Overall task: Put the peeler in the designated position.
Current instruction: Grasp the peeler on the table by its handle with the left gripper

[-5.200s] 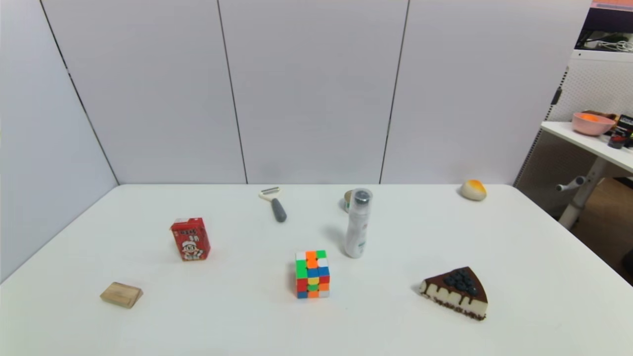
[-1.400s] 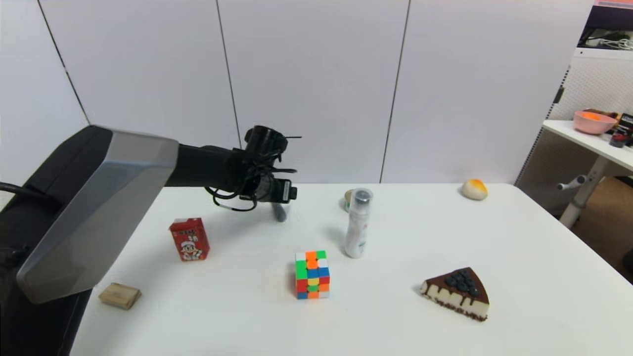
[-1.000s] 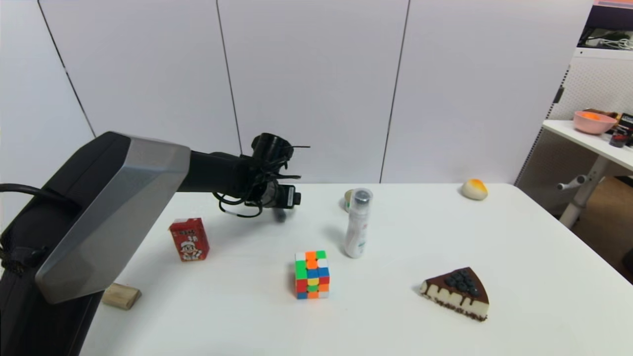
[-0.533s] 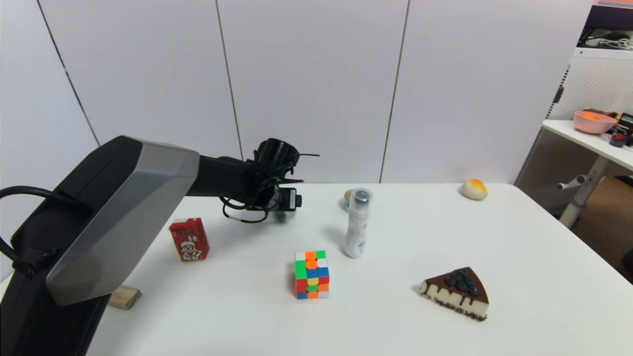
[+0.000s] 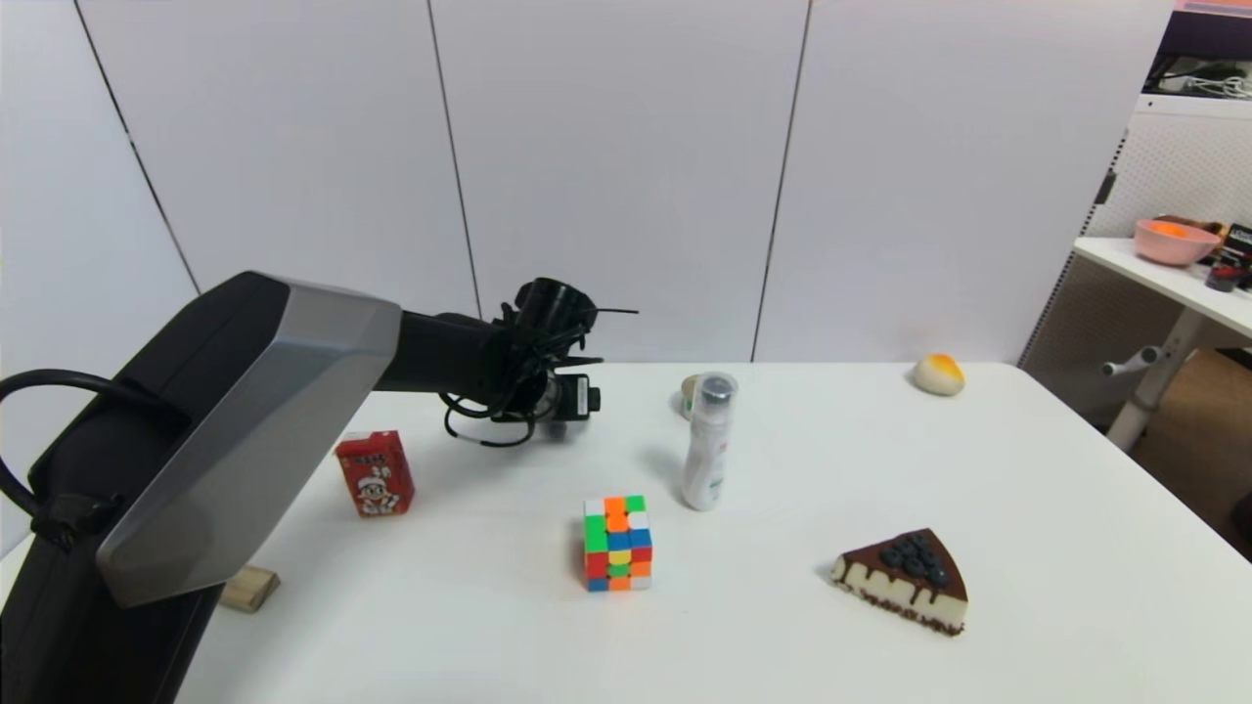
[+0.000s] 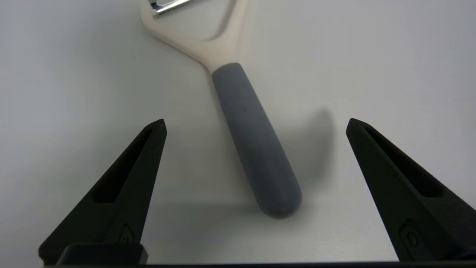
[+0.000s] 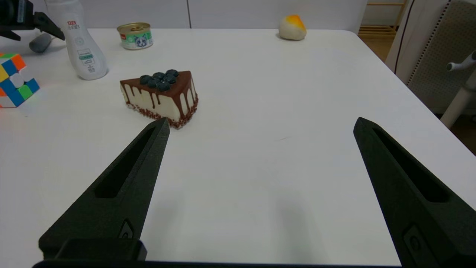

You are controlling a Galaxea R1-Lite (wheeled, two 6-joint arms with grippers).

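Grey rubbery handle, cream fork, metal blade: that's the peeler (image 6: 238, 111), and it's lying flat on the table (image 5: 880, 469) right between our left gripper (image 6: 254, 124)'s two black fingers (image 6: 122, 186), which are spread wide with a gap on either side of the handle. Nothing is touching it yet. The handle runs at a slant, its rounded butt end nearer our wrist, the forked head out past the fingertips.

So we'd call this the pre-grasp step: lined up over the handle, not clamped. Next move, as we read it, is to drop a bit lower and close on the thick part of the handle, then lift and carry it over. Since the handle is round and slanted across the gap, we'd guess it could roll or twist as the fingers close.

What we can't make out: the blade end is cut off at the edge of the wrist view, and from the head camera our own arm and wrist cover the peeler almost completely. The drop-off spot isn't marked anywhere, just plain white.

Right gripper (image 7: 260, 128) is idle, fingers apart, hovering well short of the cake (image 7: 160, 95).
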